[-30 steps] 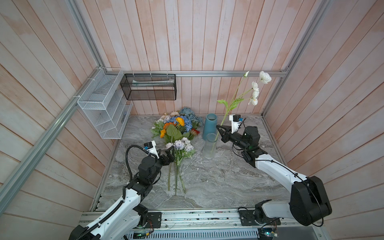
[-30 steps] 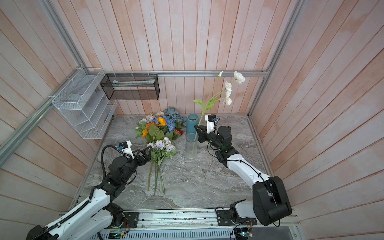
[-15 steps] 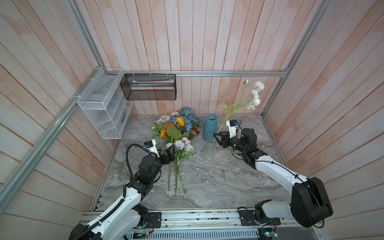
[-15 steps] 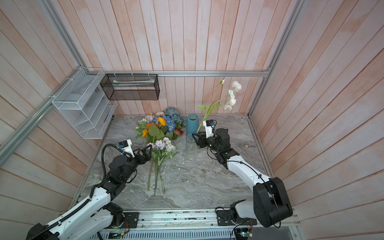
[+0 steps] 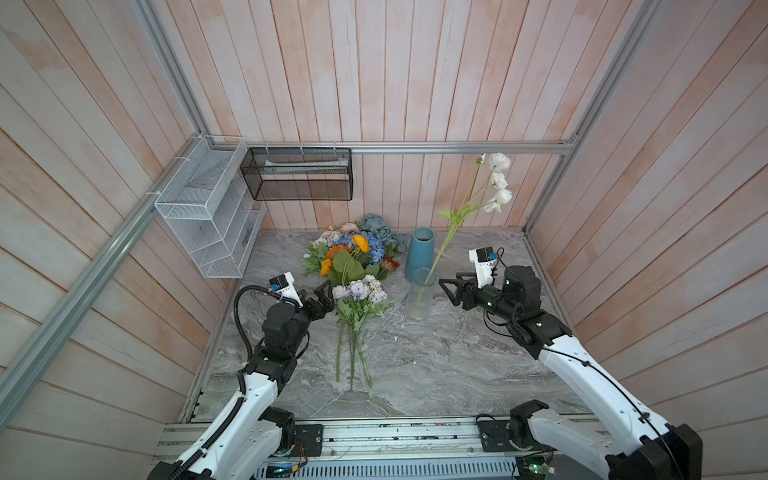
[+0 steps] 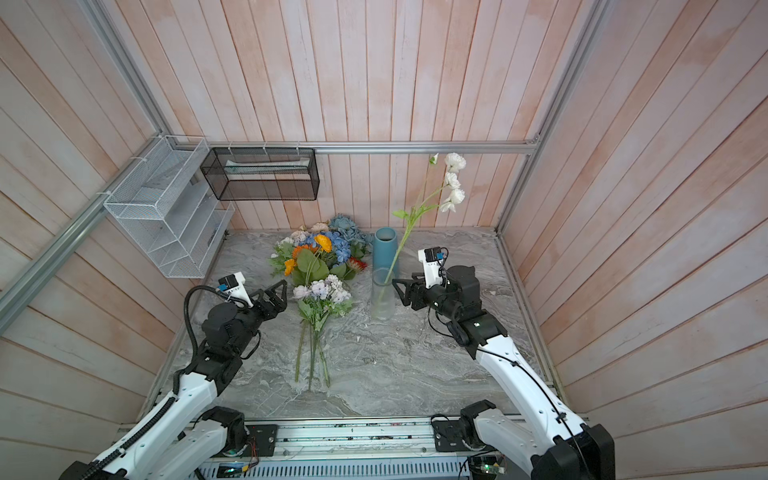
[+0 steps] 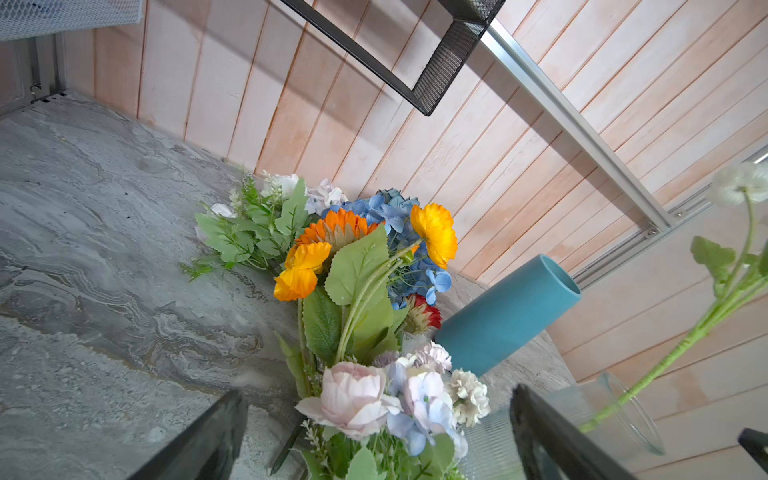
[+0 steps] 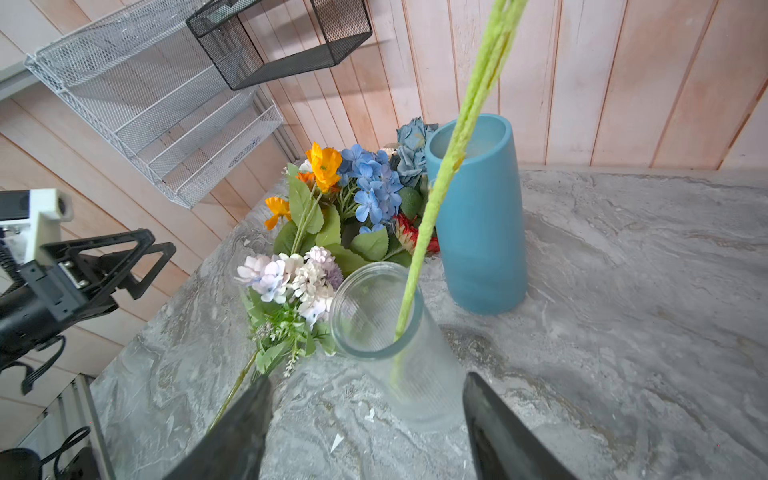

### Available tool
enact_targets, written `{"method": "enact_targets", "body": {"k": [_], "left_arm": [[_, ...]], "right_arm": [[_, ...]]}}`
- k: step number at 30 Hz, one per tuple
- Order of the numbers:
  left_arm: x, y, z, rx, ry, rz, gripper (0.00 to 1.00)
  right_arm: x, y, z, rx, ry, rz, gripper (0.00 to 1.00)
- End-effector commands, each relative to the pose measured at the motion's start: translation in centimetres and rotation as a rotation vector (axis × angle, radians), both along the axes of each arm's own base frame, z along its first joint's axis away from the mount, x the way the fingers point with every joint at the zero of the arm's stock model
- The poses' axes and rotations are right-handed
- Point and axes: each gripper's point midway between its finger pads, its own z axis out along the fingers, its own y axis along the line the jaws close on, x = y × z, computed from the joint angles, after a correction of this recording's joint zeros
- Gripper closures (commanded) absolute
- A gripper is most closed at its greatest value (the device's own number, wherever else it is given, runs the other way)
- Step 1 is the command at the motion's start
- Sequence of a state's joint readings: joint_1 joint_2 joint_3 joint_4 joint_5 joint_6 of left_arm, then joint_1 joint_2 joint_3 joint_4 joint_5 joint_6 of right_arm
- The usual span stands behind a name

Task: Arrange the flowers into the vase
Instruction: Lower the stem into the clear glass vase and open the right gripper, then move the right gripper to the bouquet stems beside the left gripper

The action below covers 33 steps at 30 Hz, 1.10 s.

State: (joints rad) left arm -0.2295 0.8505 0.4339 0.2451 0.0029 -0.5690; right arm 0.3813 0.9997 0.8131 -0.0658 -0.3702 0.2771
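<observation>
Now,
- The white flower stem (image 5: 448, 239) stands in the glass vase (image 5: 419, 297). Its foot is inside the glass, and it leans toward the back right corner of the desk (image 5: 436, 365), with its white blooms high against the wall.
- The glass vase stands upright near the middle of the desk, a little toward the right edge.
- The pile of flowers (image 5: 353, 249) lies by the back edge, showing orange, yellow, blue, peach and red blooms.
- The lilac bunch (image 5: 360, 291) lies just in front of that pile, with its stems pointing at the front edge.
- The right gripper (image 5: 446, 291) hangs just beside the glass vase on the side of the right edge. Its jaws are spread and grasp nothing, and the right wrist view shows the vase and stem clear of them.
- The left gripper (image 5: 326, 297) is also spread wide and empty. It sits just beside the lilac bunch on the side of the left edge.
- The blue vase (image 5: 419, 253) stands upright just behind the glass vase, between it and the back edge.
- A white wire rack (image 5: 208, 216) and a black mesh basket (image 5: 297, 178) hang on the walls above the back left corner.
</observation>
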Motion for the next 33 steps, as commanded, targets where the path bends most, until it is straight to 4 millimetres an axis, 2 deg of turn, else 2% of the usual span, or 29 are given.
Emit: {"method": "enact_targets", "body": {"k": [1,6,8,11,14,16,19,24,29,33], "left_arm": [[-0.2,-0.1,0.5,-0.016,0.007,-0.048,0.00],[-0.7,-0.3,-1.5,-0.029,0.077,-0.089,0.05],[-1.1,-0.8,-2.5,-0.029,0.111,-0.118,0.09],[-2.0,-1.2,-4.1,-0.033,0.159,-0.149,0.16],[-2.9,-1.6,-5.4,-0.056,0.197,-0.175,0.21],[-3.5,-1.9,-6.3,-0.071,0.218,-0.192,0.21],[-4.4,-2.0,-7.6,-0.074,0.260,-0.207,0.21],[-5.1,-1.3,-10.0,-0.066,0.312,-0.168,0.21],[-4.8,-0.9,-10.8,-0.086,0.317,-0.132,0.21],[-4.6,-1.1,-11.5,-0.087,0.338,-0.143,0.21]], "right_arm": [[-2.4,0.7,1.7,0.011,0.024,0.067,0.29],[-4.7,3.7,5.8,0.065,-0.062,0.164,0.34],[-5.1,5.3,6.7,0.058,-0.099,0.181,0.35],[-4.9,7.8,7.3,0.049,-0.137,0.207,0.37],[-4.4,10.4,7.0,0.101,-0.117,0.257,0.41],[-4.3,12.3,6.2,0.123,-0.083,0.296,0.44],[-4.7,15.3,3.6,0.111,-0.011,0.343,0.47],[-7.5,19.8,-2.3,0.070,0.147,0.444,0.52],[-9.6,22.3,-7.6,0.043,0.287,0.473,0.54],[-9.9,23.3,-11.8,0.010,0.399,0.452,0.56]]}}
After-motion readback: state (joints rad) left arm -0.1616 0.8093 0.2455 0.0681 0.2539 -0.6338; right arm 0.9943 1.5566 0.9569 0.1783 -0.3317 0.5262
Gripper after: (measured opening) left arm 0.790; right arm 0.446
